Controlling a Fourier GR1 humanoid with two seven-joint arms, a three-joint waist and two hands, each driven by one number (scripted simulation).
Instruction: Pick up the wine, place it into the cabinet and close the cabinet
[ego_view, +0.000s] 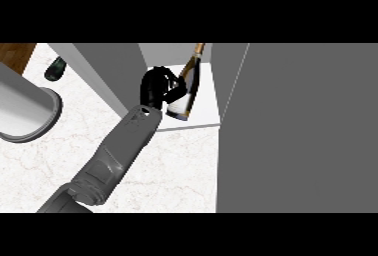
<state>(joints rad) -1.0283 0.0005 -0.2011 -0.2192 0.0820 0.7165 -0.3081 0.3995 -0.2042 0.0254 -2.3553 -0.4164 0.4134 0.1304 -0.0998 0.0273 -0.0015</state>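
A white marble counter (170, 170) with faint veining fills the lower left of the view. At the left edge stands a large grey cylindrical pot (22, 112), its rim ringed by a darker band. Near the upper left corner a dark green bottle (55, 68) lies on the marble. Beyond the counter's corner shows a patch of brown wood floor (15, 54).

Light is even and fairly bright, with no clear single source. The pale marble tabletop (170, 165) reads near white without glare. The cabinet's open door (303, 125) is a flat mid grey, and the cabinet interior (210, 100) is lit pale. Shadows are faint. The black hand (157, 86) shows little detail, and the forearm (111, 160) carries soft highlights.
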